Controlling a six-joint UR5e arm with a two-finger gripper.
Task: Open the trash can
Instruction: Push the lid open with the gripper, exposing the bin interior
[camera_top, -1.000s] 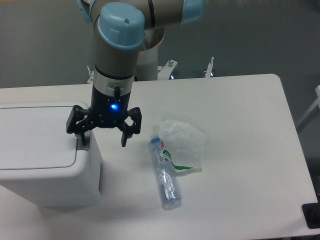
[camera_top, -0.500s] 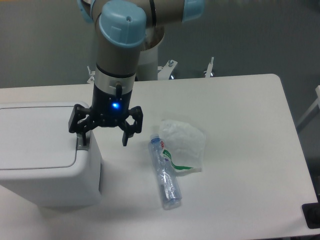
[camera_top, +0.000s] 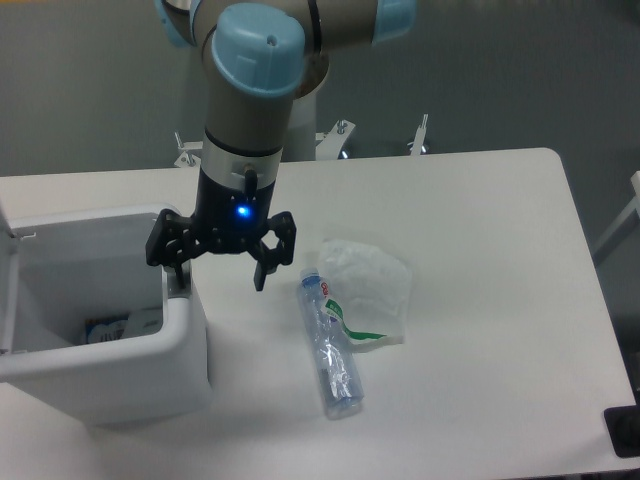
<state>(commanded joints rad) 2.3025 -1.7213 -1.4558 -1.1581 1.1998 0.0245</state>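
1. Pincer (camera_top: 218, 266) points down at a slant, jaws spread wide, nothing held. Blue light lit on its body just above the fingers.
2. 1 finger sits at the trash can's (camera_top: 120, 375) right rim, over the grey strip (camera_top: 176, 280) at that edge; contact not resolvable from this view. The other finger hangs over bare bench (camera_top: 480, 300) just right of the trash can.
3. Arm (camera_top: 250, 90) rises from the pincer: grey tube, light blue joint cap on top, mounted at the far bench edge, behind the trash can's right end.
4. Trash can: white, boxy, rounded corners, at the left end of the bench, partly cut off by the frame's left edge. It is open, interior visible.
5. Lid (camera_top: 8, 290) stands roughly upright at the trash can's left side, seen edge-on, mostly out of frame.
6. Inside the trash can, at the bottom: some litter (camera_top: 105, 330), a blue-and-white item among it. Too small to identify.
7. Clear plastic bottle (camera_top: 329, 346) lies on its side on the bench, right of the trash can, apart from it, cap end toward the far side.
8. Crumpled clear plastic bag (camera_top: 368, 290) with a green stripe lies on the far side of the bottle from the trash can, touching or overlapping the bottle's upper part.
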